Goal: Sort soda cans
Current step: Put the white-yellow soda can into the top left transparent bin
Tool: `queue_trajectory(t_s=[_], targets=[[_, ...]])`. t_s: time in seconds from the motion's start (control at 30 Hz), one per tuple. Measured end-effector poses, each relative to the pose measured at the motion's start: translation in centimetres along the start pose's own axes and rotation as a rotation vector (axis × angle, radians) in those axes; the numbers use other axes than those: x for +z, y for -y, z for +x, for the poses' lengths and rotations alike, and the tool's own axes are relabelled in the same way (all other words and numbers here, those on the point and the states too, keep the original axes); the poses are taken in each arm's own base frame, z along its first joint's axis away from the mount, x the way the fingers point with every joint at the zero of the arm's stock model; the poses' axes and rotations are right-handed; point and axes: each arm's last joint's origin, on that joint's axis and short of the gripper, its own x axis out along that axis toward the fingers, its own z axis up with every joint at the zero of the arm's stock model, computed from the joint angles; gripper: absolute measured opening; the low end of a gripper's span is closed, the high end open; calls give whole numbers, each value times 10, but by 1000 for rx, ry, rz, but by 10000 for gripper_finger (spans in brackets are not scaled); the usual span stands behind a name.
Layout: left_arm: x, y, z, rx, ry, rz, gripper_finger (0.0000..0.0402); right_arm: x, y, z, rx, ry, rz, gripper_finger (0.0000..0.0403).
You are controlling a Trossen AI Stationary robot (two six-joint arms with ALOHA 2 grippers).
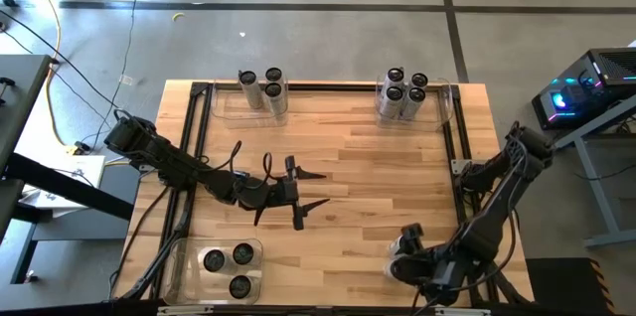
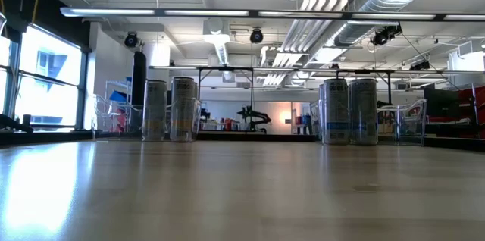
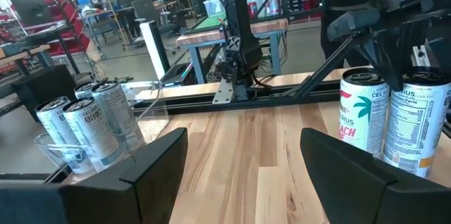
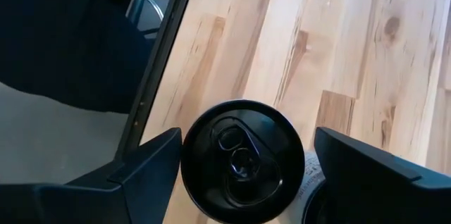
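Two claws are in play, but the step in hand looks to be the right claw's (image 4: 239,175): it hangs directly above a silver-sided soda can with a dark round top (image 4: 242,160) at the near right of the pale wooden worktop (image 1: 378,177). To do it well, I would drop straight down with the can centred between the fingers, then close on its sides below the rim. The fingers are spread wider than the can, one on each side, touching nothing. The left claw (image 1: 298,195) waits over mid-worktop, released and empty. Other cans stand in clear plastic bins at the far left (image 1: 263,89), far right (image 1: 402,92) and near left (image 1: 229,266).
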Motion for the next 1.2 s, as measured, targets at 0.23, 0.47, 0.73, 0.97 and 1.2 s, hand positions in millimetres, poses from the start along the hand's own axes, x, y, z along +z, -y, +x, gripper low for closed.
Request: queue_trajectory(t_s=[0.23, 0.47, 0.73, 0.97, 1.2], targets=[[0, 0, 0, -1, 1, -2, 268, 0, -3, 10, -22, -11, -65, 314], [0, 0, 0, 0, 3, -5, 268, 0, -3, 11, -18, -24, -65, 243], [4, 0, -3, 34, 11, -11, 268, 11, 2, 8, -66, 18, -83, 238], [26, -2, -29, 108, 25, -26, 268, 49, 33, 0, -104, 131, -66, 238], [34, -6, -62, 222, -77, -37, 268, 78, 103, 18, -135, 134, 111, 238]])
